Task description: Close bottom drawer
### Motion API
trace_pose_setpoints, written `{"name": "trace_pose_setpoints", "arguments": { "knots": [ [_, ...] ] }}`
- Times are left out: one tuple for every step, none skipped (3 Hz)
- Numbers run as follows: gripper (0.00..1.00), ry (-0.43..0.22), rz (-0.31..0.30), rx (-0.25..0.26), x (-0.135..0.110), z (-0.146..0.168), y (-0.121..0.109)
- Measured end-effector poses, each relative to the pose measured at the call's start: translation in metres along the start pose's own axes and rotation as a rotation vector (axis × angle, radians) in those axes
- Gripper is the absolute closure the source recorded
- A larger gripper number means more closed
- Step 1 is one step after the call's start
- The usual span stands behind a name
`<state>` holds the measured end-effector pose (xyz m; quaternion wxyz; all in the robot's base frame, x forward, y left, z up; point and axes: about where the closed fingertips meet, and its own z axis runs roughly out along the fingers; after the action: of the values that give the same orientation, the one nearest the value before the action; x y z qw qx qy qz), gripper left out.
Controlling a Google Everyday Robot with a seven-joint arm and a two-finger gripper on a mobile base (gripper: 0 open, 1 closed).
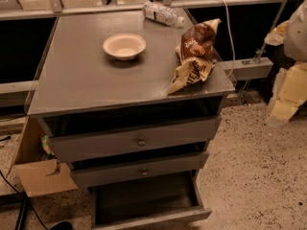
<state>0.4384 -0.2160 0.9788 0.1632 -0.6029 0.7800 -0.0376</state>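
The bottom drawer (146, 198) of the grey cabinet is pulled out towards me. Its dark inside shows, and its slim front panel (153, 219) sits at the lower edge of the view. The knob is not visible. The two wider drawers above it, the middle drawer (141, 170) and the top drawer (139, 140), stand slightly ajar. My gripper (288, 87) is a blurred white and yellowish shape at the right edge, well to the right of the cabinet and above the floor, touching nothing.
On the cabinet top (76, 80) are a white bowl (124, 46), a brown snack bag (194, 54) at the right edge and a plastic bottle (160, 13) at the back. A cardboard box (41, 174) stands at the cabinet's left. Speckled floor (259, 176) lies to the right.
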Motion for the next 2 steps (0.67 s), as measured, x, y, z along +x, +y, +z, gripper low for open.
{"name": "trace_pose_setpoints", "arguments": {
  "knots": [
    [0.18,0.0,0.0,0.0,0.0,0.0,0.0],
    [0.43,0.0,0.0,0.0,0.0,0.0,0.0]
  ]
}}
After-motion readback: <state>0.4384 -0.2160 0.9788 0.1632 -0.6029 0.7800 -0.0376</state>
